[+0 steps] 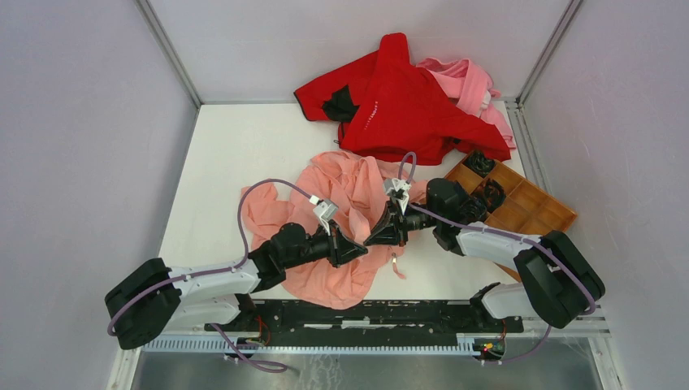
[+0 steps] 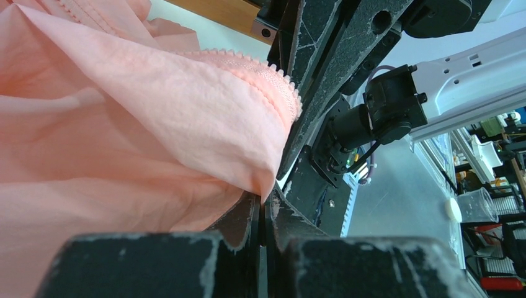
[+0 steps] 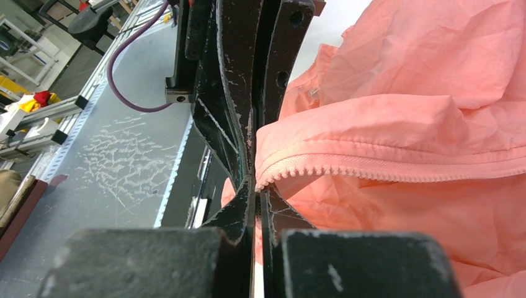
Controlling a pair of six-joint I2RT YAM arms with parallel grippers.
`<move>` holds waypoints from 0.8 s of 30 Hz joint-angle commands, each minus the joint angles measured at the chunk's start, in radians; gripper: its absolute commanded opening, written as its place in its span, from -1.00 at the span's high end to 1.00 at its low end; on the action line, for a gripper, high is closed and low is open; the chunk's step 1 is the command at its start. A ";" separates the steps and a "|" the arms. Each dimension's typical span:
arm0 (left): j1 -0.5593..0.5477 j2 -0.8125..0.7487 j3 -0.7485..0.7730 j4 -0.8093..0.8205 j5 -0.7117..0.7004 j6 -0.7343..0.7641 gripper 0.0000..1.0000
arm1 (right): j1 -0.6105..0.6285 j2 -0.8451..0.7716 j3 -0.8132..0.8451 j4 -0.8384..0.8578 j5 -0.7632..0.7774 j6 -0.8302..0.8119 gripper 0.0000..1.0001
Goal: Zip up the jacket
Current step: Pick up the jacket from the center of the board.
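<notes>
Left claw [image 1: 363,249] and right claw [image 1: 370,240] meet tip to tip over the bench [image 1: 244,146]. Each is clamped on an edge of the jacket [image 1: 345,183].

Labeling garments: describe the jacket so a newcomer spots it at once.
On the white table, look at the near half, centre. The jacket is the crumpled salmon-pink heap there, unlike the red garment and paler pink garment at the far edge.

A red garment [image 1: 406,106] overlaps a pink garment [image 1: 470,77] beside a wooden tray [image 1: 540,210].
</notes>
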 commanded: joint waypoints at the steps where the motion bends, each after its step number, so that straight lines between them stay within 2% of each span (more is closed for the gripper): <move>1: 0.007 0.010 0.007 0.054 0.027 0.034 0.87 | -0.002 -0.026 0.027 0.013 -0.019 -0.001 1.00; 5: 0.008 0.028 0.012 0.073 0.042 0.024 0.58 | -0.002 -0.029 0.025 0.015 -0.012 0.000 1.00; 8: 0.007 0.046 0.017 0.096 0.060 0.016 0.45 | -0.002 -0.028 0.023 0.014 -0.007 0.000 1.00; 15: 0.009 0.071 0.036 0.103 0.079 0.017 0.44 | -0.002 -0.027 0.021 0.005 0.003 -0.013 1.00; 20: 0.011 0.072 0.040 0.090 0.072 0.017 0.53 | -0.001 -0.030 0.024 -0.022 0.011 -0.038 1.00; 24: 0.016 0.064 0.041 0.066 0.061 0.016 0.45 | -0.002 -0.034 0.030 -0.052 0.016 -0.064 1.00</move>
